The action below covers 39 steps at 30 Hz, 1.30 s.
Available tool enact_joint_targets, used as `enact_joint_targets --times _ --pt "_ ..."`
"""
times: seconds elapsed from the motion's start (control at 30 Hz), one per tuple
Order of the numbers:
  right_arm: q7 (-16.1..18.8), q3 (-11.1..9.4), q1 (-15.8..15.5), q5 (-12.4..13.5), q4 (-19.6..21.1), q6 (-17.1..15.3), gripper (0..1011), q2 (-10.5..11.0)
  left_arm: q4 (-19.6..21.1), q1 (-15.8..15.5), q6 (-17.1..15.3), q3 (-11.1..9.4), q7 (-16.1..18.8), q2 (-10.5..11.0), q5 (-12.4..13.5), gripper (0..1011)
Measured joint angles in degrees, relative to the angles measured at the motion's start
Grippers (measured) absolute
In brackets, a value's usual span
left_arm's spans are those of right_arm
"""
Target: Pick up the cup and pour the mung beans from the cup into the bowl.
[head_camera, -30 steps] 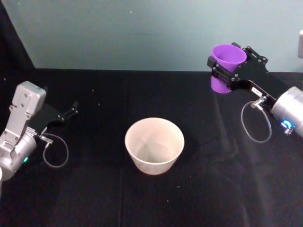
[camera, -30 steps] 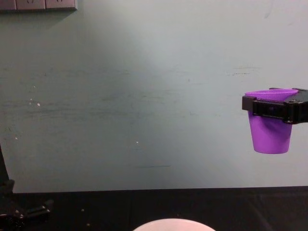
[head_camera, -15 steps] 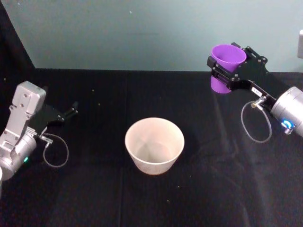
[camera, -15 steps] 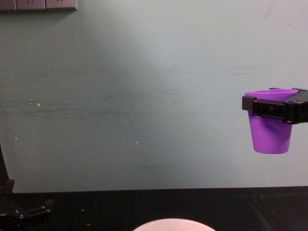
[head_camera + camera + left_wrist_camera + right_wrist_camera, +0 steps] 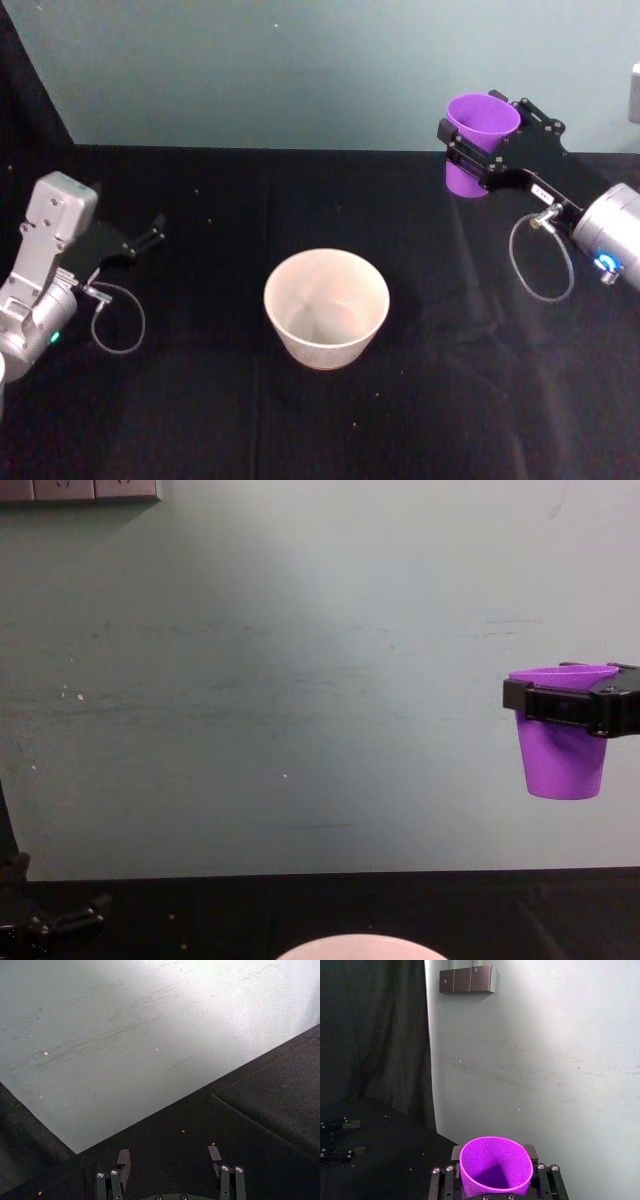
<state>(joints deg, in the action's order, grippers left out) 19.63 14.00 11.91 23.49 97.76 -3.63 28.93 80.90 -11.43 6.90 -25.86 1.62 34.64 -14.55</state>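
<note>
- Black-clothed table (image 5: 200, 400), grey-green wall (image 5: 300, 680) behind it.
- My right pincer (image 5: 478, 152) is clamped on the cup (image 5: 482, 125) just under its rim. The cup is upright, mouth up, well above the table.
- Below and left of that pincer, well apart and nearer my body, the bowl (image 5: 326, 340) stands on the table.
- My left pincer (image 5: 152, 236) sits low on the left, fingers spread wide with nothing between them.

Purple cup (image 5: 482, 120) aloft, pale bowl (image 5: 322, 345) below.
The cup is upright, high in the air, well right of and beyond the wide round bowl, which stands mouth up.
</note>
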Motion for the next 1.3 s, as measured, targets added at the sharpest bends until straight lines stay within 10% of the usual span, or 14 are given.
enact_joint_targets --times 1.3 --pt "0.0 0.0 0.0 0.0 0.0 0.0 756 0.0 0.0 0.0 0.0 0.0 0.0 0.0 0.0 1011"
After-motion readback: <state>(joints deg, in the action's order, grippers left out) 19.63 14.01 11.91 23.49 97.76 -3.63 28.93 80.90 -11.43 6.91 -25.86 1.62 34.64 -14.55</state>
